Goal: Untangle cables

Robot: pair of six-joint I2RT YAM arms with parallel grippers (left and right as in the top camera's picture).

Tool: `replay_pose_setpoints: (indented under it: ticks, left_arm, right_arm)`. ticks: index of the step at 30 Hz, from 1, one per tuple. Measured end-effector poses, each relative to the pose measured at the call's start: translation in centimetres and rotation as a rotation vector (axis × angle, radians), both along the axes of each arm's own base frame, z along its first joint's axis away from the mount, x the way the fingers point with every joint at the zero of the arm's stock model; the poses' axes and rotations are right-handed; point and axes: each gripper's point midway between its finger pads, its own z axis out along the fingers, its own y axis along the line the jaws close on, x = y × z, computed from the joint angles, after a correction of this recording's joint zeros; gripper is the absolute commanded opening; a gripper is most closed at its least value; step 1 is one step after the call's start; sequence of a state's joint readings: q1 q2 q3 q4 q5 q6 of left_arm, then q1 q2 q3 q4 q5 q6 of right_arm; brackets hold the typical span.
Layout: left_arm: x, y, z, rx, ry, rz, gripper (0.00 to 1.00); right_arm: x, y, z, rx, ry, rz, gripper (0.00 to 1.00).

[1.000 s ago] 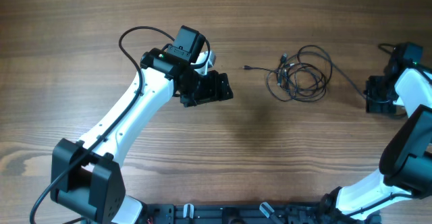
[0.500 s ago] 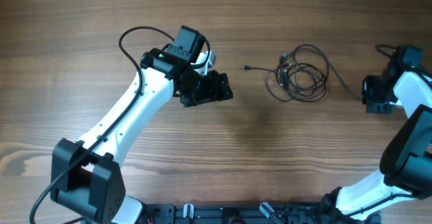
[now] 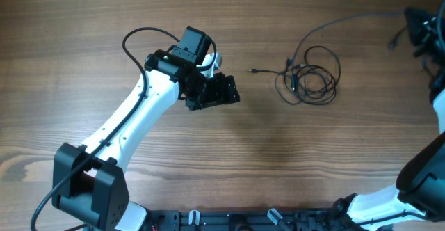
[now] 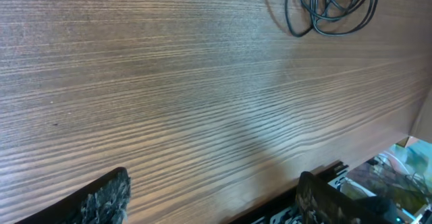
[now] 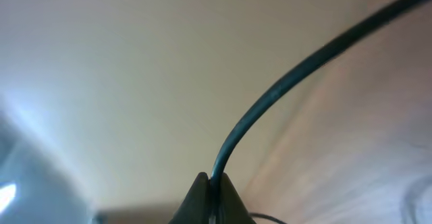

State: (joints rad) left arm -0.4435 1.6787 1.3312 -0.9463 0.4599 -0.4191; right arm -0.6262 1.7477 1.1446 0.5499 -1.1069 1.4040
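Note:
The cables (image 3: 309, 78) lie as a loose black coil on the wooden table, right of centre, with a small plug end (image 3: 254, 70) pointing left. One strand (image 3: 341, 22) rises from the coil toward the far right, up to my right gripper (image 3: 416, 28), which is blurred at the frame edge. In the right wrist view, my right gripper (image 5: 210, 185) is shut on that thin black strand (image 5: 270, 102). My left gripper (image 3: 226, 92) hangs open left of the coil, apart from it. The left wrist view has the coil (image 4: 331, 8) at the top and the left gripper (image 4: 216, 200) with nothing between its fingers.
The left arm's thick black cable (image 3: 139, 40) loops over the table at the left. A black base rail (image 3: 229, 220) runs along the table's near edge. Beyond that edge in the left wrist view lies some clutter (image 4: 398, 177).
My right gripper has closed on a strand and swung toward the far right corner, lifting the strand off the table. The coil has hardly shifted. The left arm has not moved.

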Motion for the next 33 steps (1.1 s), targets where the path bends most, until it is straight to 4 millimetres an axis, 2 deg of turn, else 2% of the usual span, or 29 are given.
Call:
replay_pose_setpoints:
  ticks: [8,10,14,25,27,33]
  left_arm:
    - [0.0,0.0,0.0,0.002,0.0,0.001,0.81]
    - [0.0,0.0,0.0,0.002,-0.001,0.001,0.81]
    - [0.0,0.0,0.0,0.002,-0.001,0.001,0.81]
    - [0.0,0.0,0.0,0.002,-0.001,0.001,0.81]
    - [0.0,0.0,0.0,0.002,-0.001,0.001,0.81]
    - [-0.1,0.1,0.0,0.004,0.004,0.001,0.81]
  right_arm:
    - [-2.9,2.1,8.4,0.008,-0.261,0.124,0.04]
    - [-3.3,2.2,9.8,0.028,-0.294,0.115,0.04]
    - [-3.4,2.0,10.7,0.085,-0.293,0.094,0.04]
    - [-3.4,2.2,10.4,0.113,-0.259,0.113,0.05]
    - [-3.1,2.1,9.5,0.129,-0.206,0.114,0.05]
    - [-1.8,1.4,4.7,0.156,-0.001,0.118,0.04]
